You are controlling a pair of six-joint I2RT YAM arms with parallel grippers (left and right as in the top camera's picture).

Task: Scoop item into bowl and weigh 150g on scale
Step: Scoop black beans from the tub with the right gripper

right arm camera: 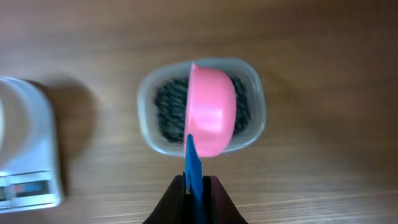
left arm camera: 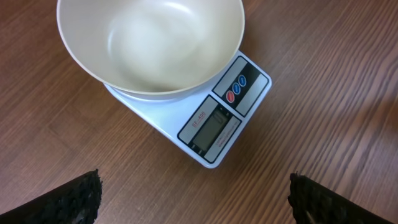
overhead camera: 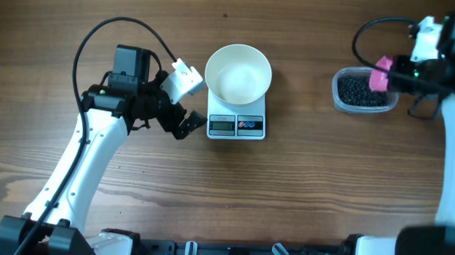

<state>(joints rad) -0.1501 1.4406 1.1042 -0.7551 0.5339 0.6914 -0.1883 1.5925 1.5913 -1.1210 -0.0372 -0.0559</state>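
surface (overhead camera: 301, 192): brown wood with the grain running left to right and darker streaks. It fills all three views, so no wall or floor shows.
near edge: black arm bases (overhead camera: 11, 237) and hardware sit along it.
scale (overhead camera: 237, 126): lies flat in the middle of the surface. Its long axis runs far to near, with the display and three buttons at the near end, facing up.
bowl (overhead camera: 238, 73): stands upright on the far part of the scale, mouth up and white inside showing. Its rim overhangs the scale at the left, right and far sides.
item (overhead camera: 357, 90): a dark heap inside a clear tub (overhead camera: 337, 94) at the far right, well apart from the scale.
tub axis: the long side runs left to right. The corners are rounded and the tub sits flat on the surface.
scoop (right arm camera: 211, 115): a pink cup on a blue handle, over the tub. Seen from overhead its long axis runs left to right, cup to the left and handle to the right. In the right wrist view the cup shows one straight edge and one rounded bulge, so it is turned on its side. Whether it touches the item cannot be told.
right end effector (right arm camera: 194, 186): pressed together on the blue handle, pinching the scoop above the tub.
left end effector (left arm camera: 196, 202): spread wide with nothing between the fingers (left arm camera: 74, 199). It is just beside the scale's near-left corner and apart from it.
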